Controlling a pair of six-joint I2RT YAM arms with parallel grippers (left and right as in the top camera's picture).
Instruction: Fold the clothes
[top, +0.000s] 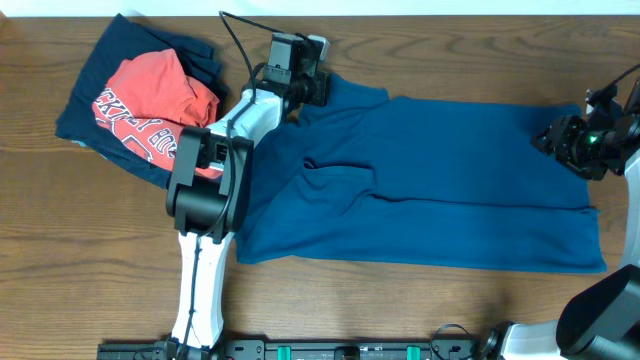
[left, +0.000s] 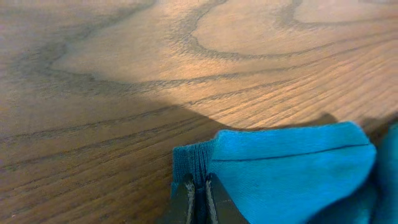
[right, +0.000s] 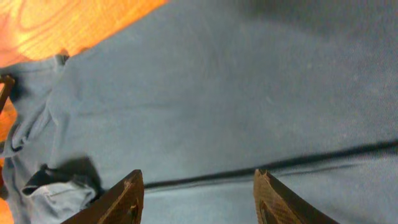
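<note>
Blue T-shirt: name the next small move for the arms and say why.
Probably lower the right gripper onto the blue T-shirt and close it on the fabric. The left gripper is already shut on the shirt's ribbed edge at the other end, while the right one stands open over flat cloth, holding nothing. A fold likely needs both ends gripped.

Blue T-shirt (top: 450, 190) lies spread out; red tee (top: 150, 95) crumpled atop navy garment (top: 90, 70).
</note>
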